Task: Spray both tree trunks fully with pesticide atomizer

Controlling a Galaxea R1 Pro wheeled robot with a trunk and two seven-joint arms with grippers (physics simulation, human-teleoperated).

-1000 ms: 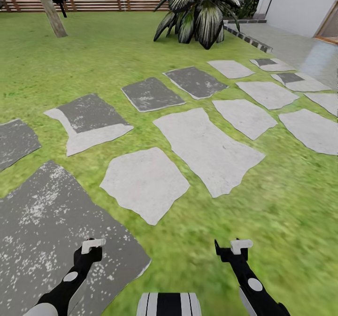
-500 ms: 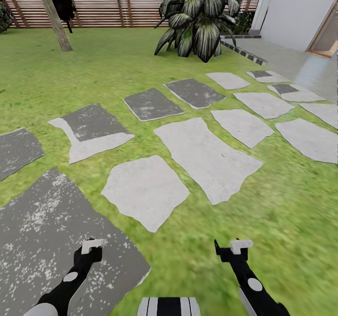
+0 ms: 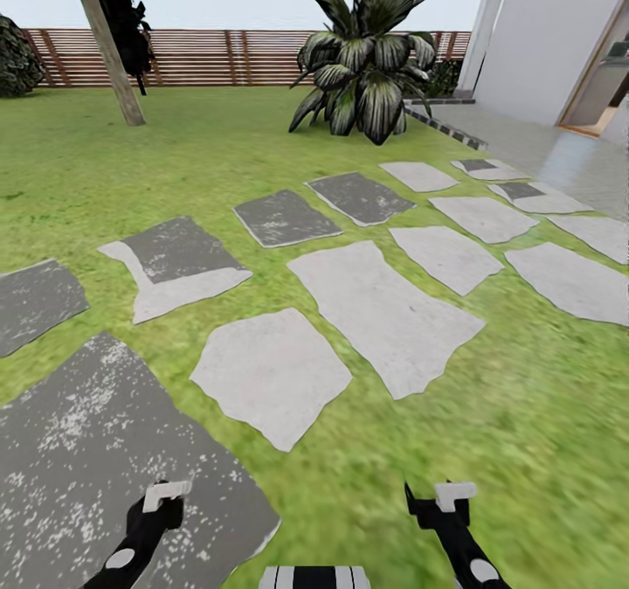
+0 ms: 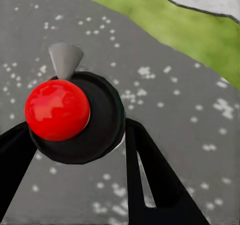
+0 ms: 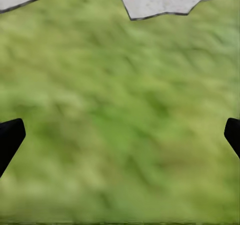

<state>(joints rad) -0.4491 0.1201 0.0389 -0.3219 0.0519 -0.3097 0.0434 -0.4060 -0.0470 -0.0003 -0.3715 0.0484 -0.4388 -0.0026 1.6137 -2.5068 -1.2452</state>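
Left tool (image 4: 75, 150) gripping the atomizer (image 4: 75, 117) over a dark slab (image 3: 105, 449), right tool (image 5: 120, 135) hanging spread above grass (image 5: 120, 110) — trunk (image 3: 109, 47) standing far off by the fence (image 3: 218, 56), so I'd be closing in before spraying.

Black arms, white-tipped pincers

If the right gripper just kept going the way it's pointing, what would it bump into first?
Most likely the grass floor. In its wrist view the right gripper has its fingers wide apart with nothing between them, looking onto bare lawn just short of a grey stepping slab. Depth is hard to judge.
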